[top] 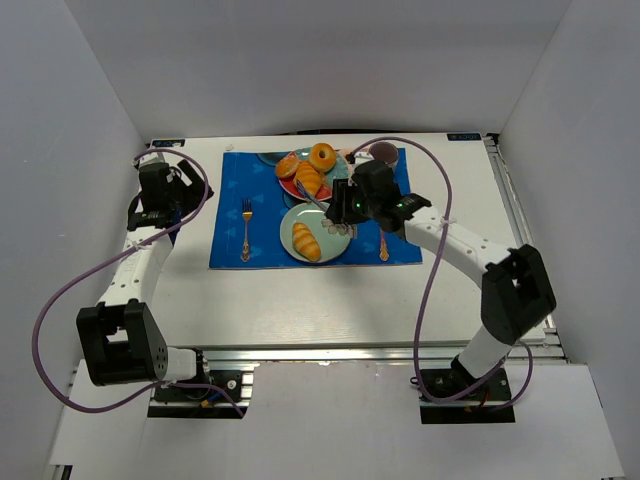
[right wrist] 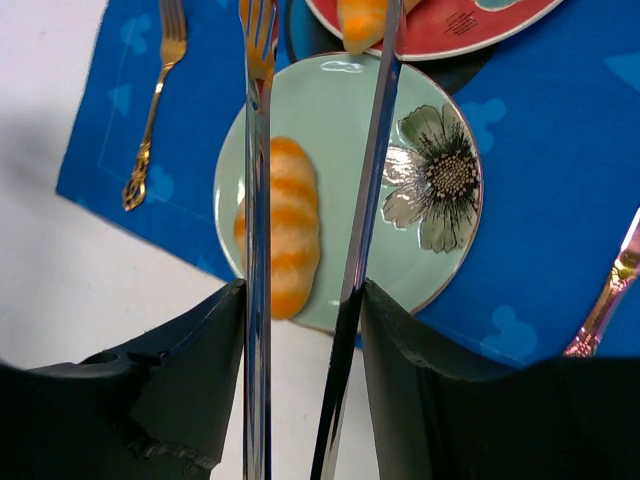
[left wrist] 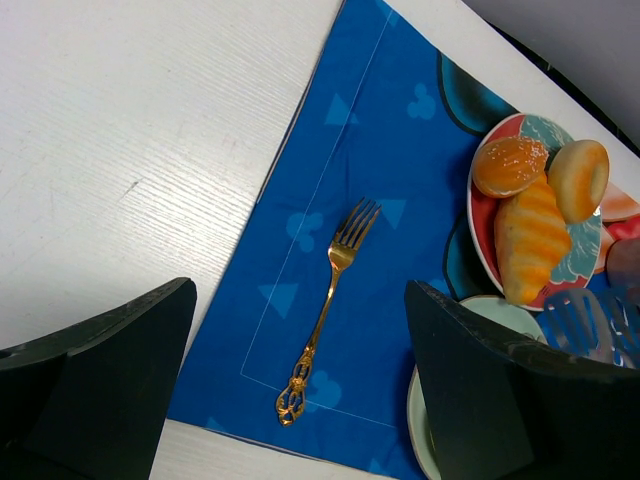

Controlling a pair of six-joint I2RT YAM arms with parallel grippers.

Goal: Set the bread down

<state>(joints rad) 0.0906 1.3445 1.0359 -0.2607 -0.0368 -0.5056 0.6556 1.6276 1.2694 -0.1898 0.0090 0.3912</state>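
**Bread** (top: 310,180): small ridged, glossy golden rolls.
**Location:** one is laid on the green plate (right wrist: 350,120); the rest are heaped beside a doughnut (top: 322,156) on the red plate (left wrist: 475,215).
**Handling, as judged:** light, firm, slick-crusted and apt to roll, so best pinched across the middle.
**Tool:** tongs (right wrist: 365,200) are clamped in the right gripper (right wrist: 305,300), arms narrowly parted and tips at a red-plate roll. Whether that roll is gripped cannot be told.
**Left gripper** (left wrist: 300,380): spread wide, empty.

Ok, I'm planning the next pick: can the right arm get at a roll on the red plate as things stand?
Probably yes: the right end effector grips tongs whose tips appear to flank a roll on the red plate, with nothing between.
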